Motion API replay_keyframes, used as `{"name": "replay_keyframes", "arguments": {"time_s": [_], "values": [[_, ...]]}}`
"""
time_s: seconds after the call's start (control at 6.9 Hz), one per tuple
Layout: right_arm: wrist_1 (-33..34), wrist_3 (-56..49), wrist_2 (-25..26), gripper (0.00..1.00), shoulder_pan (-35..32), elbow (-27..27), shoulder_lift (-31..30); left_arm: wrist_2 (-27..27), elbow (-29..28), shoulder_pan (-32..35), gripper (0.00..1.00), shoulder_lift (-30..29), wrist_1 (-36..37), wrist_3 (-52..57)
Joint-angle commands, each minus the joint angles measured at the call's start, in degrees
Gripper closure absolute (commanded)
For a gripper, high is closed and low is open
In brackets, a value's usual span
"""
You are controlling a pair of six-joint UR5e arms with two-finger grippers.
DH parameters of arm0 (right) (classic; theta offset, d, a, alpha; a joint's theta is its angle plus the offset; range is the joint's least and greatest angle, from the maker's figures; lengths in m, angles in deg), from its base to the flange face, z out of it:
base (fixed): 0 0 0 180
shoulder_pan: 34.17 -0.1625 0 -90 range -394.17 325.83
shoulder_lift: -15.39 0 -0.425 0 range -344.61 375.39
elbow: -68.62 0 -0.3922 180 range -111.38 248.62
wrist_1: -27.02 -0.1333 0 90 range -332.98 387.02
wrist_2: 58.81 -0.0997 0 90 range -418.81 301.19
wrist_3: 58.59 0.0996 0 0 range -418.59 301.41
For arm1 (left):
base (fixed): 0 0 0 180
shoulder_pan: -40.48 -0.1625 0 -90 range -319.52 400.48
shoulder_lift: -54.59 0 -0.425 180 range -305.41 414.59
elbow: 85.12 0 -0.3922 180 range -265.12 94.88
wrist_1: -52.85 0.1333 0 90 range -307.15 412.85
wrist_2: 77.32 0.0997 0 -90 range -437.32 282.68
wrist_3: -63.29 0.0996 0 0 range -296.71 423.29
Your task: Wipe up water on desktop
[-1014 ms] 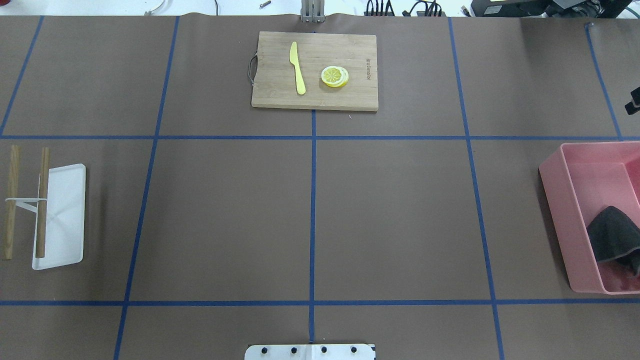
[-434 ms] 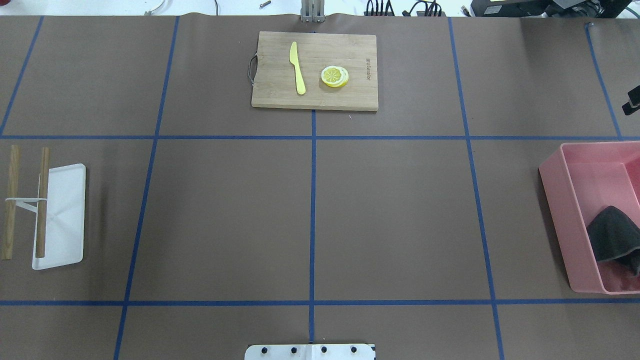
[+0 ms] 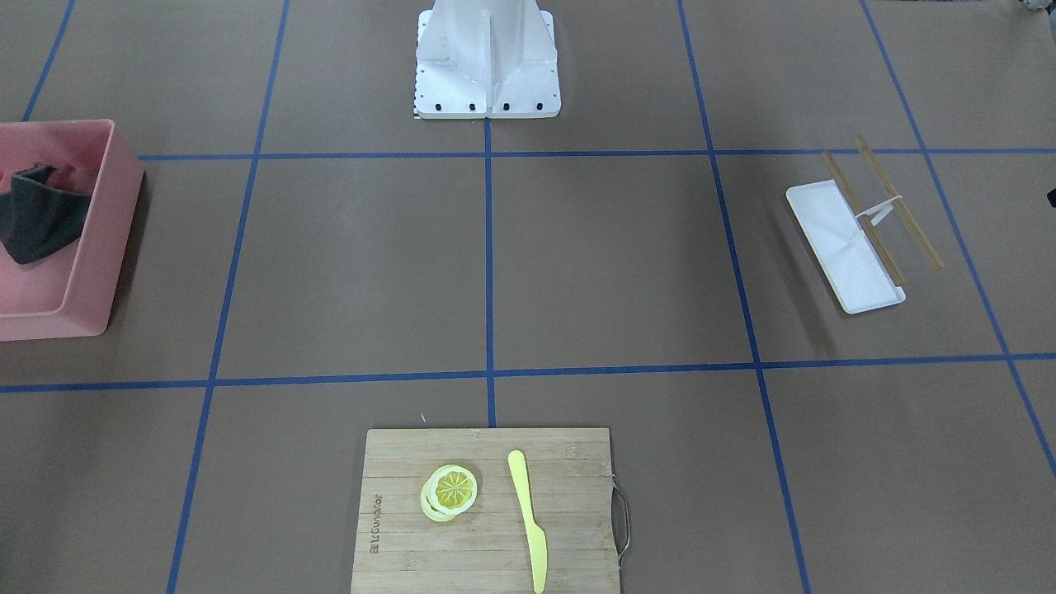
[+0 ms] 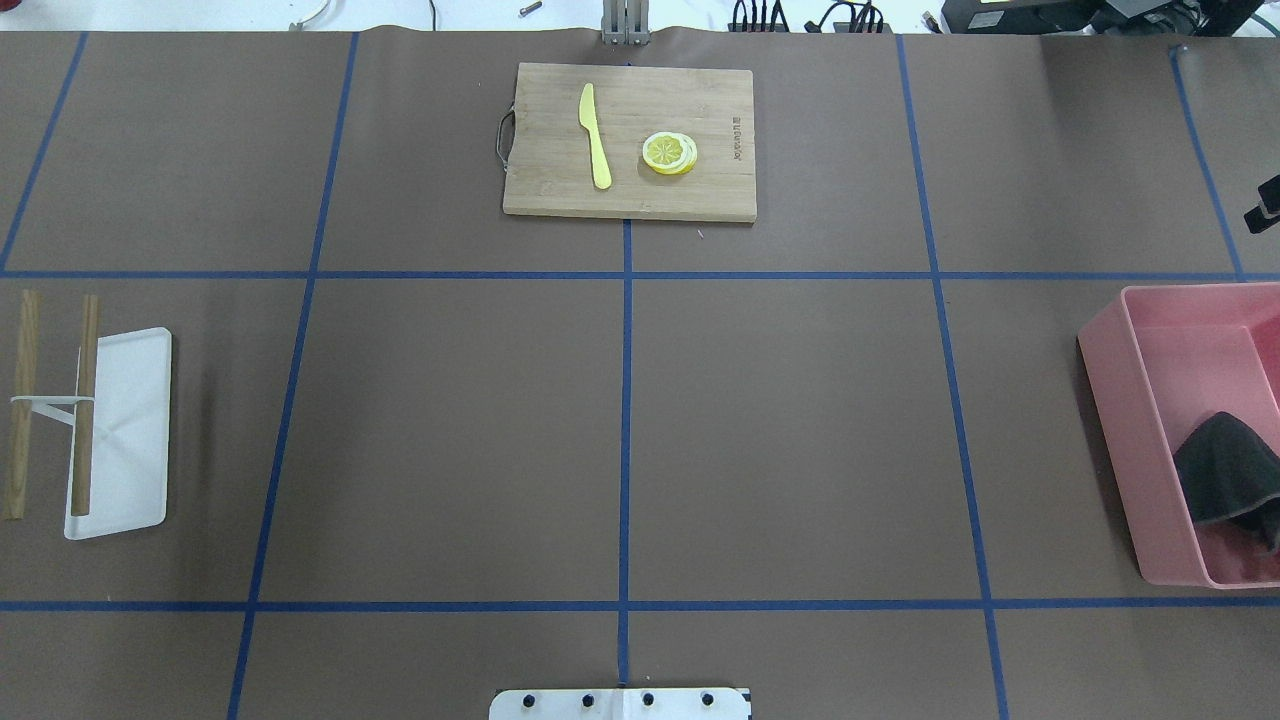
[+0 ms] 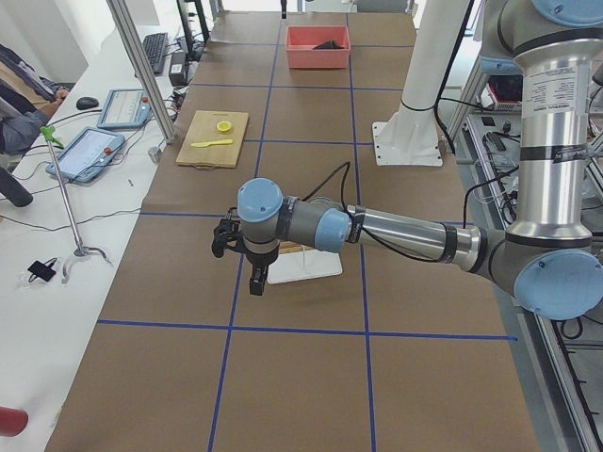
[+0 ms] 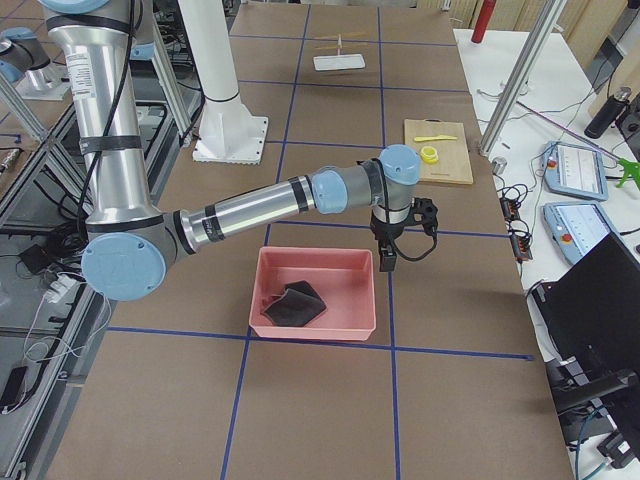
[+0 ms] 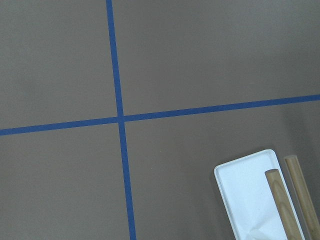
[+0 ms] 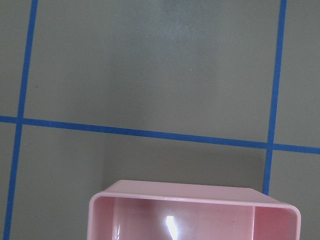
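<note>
Desktop [image 4: 450, 430]: flat, matte brown, under a grid of blue tape lines, long axis running left to right across the front of the robot base [image 3: 487, 58], spread beneath everything else.

Left gripper [image 5: 256, 280]: pointing straight down above the desktop, just beside the white tray [image 4: 140, 440]; jaw width impossible to tell from here. Holding nothing visible.

Right gripper [image 6: 387, 258]: also pointing down, above the far rim of the pink bin [image 4: 1110, 400], over bare desktop; jaw width likewise impossible to tell.

Inside the bin, a crumpled dark cloth [image 4: 1225, 465] against its near end.

At far left, two wooden sticks [image 4: 85, 400] lying parallel, one over the tray's edge, joined by a white crosspiece.

At far centre, a bamboo cutting board [image 4: 680, 195], with a yellow knife [image 4: 596, 140] lying near-to-far and lemon slices [image 4: 669, 152] just to its right.
</note>
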Motion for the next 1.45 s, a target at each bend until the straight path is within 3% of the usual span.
{"name": "replay_keyframes", "arguments": {"time_s": [0.0,0.29,1.01,1.3], "values": [[0.04,1.44,-0.83,0.00,-0.25,1.50,-0.43,-3.45,2.02,0.01,0.02,2.49,-1.20,0.23],[0.65,2.06,-1.80,0.00,-0.25,7.11,-3.24,-3.64,5.99,-0.07,0.02,6.27,-1.21,0.32],[0.48,2.24,-2.86,0.00,-0.16,7.05,-6.85,-1.89,4.42,0.19,0.02,5.66,-1.21,-0.03],[0.65,2.24,-5.82,0.00,-0.16,6.17,-6.85,3.73,4.42,0.10,0.02,4.79,-1.30,-0.21]]}}
